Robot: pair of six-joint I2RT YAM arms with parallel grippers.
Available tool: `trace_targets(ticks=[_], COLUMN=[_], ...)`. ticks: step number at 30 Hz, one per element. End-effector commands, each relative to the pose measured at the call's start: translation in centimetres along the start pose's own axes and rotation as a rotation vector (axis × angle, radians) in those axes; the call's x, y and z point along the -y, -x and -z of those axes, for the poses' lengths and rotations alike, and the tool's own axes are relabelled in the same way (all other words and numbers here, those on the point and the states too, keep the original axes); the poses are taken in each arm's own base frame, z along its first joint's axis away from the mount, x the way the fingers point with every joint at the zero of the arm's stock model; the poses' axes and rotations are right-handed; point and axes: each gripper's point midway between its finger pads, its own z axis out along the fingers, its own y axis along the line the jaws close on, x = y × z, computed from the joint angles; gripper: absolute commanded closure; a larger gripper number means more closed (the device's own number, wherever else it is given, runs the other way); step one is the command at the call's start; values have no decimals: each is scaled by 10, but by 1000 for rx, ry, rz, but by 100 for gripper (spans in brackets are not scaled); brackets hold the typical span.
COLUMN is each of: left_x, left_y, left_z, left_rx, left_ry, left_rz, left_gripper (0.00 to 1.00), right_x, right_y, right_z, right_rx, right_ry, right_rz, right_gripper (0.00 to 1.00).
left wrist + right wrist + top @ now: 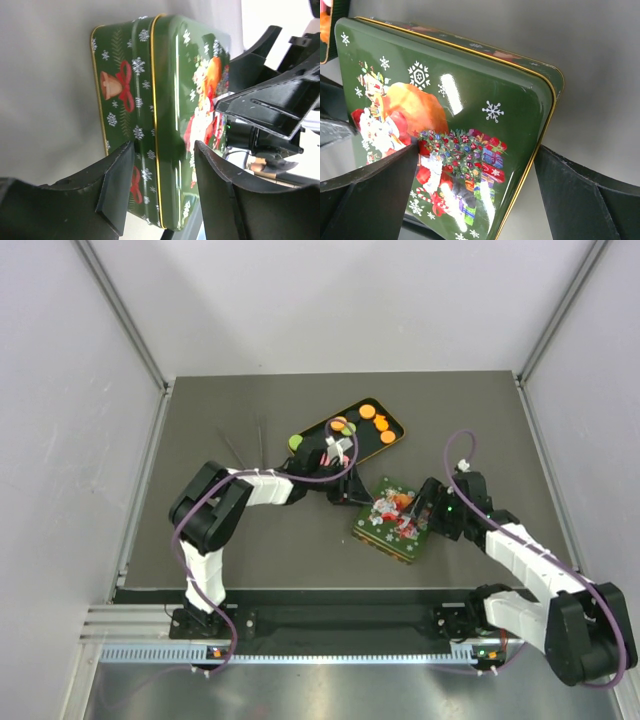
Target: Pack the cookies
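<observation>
The cookies [367, 411] are lying in a black, gold-rimmed tray [362, 447] toward the far middle of the dark worktop [250, 540]. Several orange ones are sitting toward the tray's right end. A pink one and a green one are lying near its middle, partly hidden by the left arm, and another green one is showing at its left end.

Nearer and a little to the right, a green Christmas tin [392, 530] is resting flat on the worktop with its lid on, well apart from the cookies.

The left hand [350, 498] is hanging between the tray and the tin, just beside the tin's left side. In the left wrist view its fingers [117, 185] are standing apart, and the tin's gold-edged side is showing through the gap between them. Whether either finger is touching the tin I cannot tell.

The right hand [410, 508] is reaching in from the right over the tin's right part. In the right wrist view it is spread wide, with one finger [370, 195] sitting over the printed lid and the other finger just past the tin's rounded corner, with grey worktop showing between that finger and the rim. It is pinching nothing.
</observation>
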Motion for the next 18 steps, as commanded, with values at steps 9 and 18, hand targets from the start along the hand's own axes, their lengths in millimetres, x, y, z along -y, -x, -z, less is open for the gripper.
trace_targets(ticks=[9, 18], left_x=[36, 33], left_y=[-5, -8], left_z=[-3, -2], left_rx=[152, 183], left_ry=[-35, 0], left_rz=[35, 63], left_gripper=[44, 44], right_x=[-31, -33], right_y=[34, 36], right_z=[-10, -17], right_rx=[17, -7], right_ry=[39, 26], right_rz=[148, 197], right_gripper=[2, 1])
